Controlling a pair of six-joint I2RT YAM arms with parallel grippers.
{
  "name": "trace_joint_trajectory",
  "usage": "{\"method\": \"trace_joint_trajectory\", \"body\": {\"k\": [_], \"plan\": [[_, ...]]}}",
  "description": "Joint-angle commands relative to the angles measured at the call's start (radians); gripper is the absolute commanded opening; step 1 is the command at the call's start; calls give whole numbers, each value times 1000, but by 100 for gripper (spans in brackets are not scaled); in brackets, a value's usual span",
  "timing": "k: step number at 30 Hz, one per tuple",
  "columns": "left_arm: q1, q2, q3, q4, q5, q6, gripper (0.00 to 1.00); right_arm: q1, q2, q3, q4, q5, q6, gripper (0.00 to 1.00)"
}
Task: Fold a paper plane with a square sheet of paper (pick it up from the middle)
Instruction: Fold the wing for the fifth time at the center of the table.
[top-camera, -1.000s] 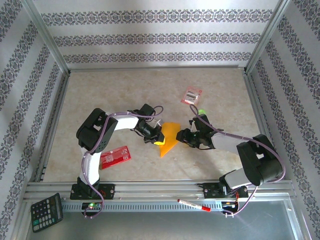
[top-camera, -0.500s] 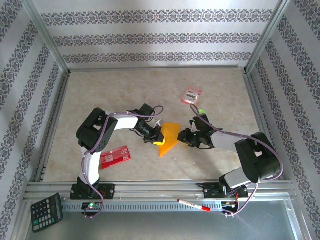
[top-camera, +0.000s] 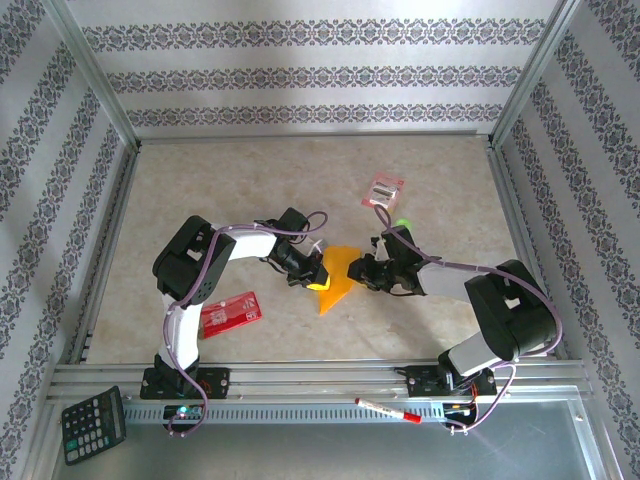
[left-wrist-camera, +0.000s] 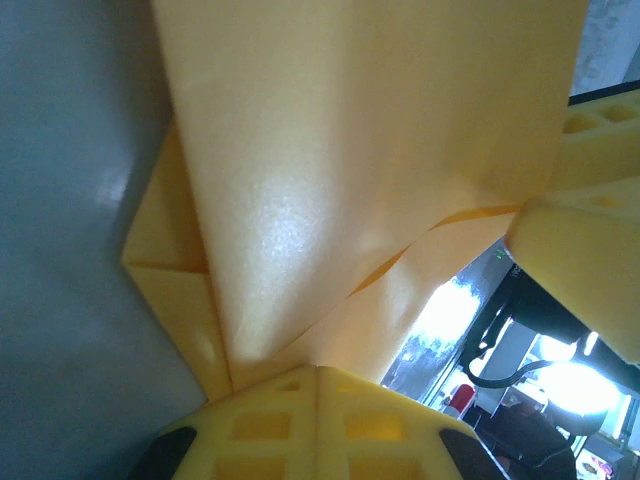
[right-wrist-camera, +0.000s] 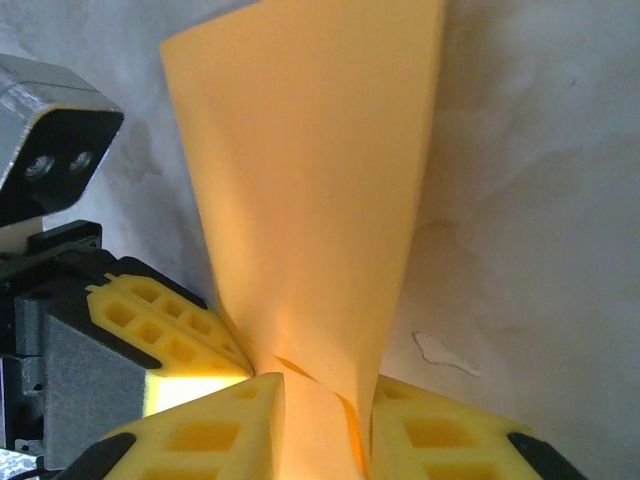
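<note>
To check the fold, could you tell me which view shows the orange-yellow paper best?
The top external view: the paper shows its pointed outline, held between the left gripper and right gripper. The left wrist view gives a cropped close-up of creases; the right wrist view, one panel rising from pinching fingers.

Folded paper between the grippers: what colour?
The folded paper is plain orange-yellow, clearest in the right wrist view.

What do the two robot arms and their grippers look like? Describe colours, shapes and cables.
The left arm and right arm share bulky black joints, white links and thin purple cables looping alongside. The fingers are yellow plastic, moulded with a grid of square hollows. A small green light glows at the base of the left arm.
</note>
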Motion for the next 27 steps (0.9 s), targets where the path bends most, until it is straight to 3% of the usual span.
{"method": "trace_joint_trajectory", "body": {"k": [1,6,15,21,27], "plan": [[16,30,-10,-43,-30,31,0,4,3,19,30,-17,2,23],[17,29,-9,-45,-30,31,0,-11,-7,13,8,-7,-18,20],[16,17,-2,-46,-35,31,1,-11,-36,1,-12,15,18,2],[7,-140,-73,75,-68,10,24,54,-143,-18,-55,127,211,0],[-78,-381,-273,272,-301,-8,39,132,-194,-42,-44,215,439,0]]}}
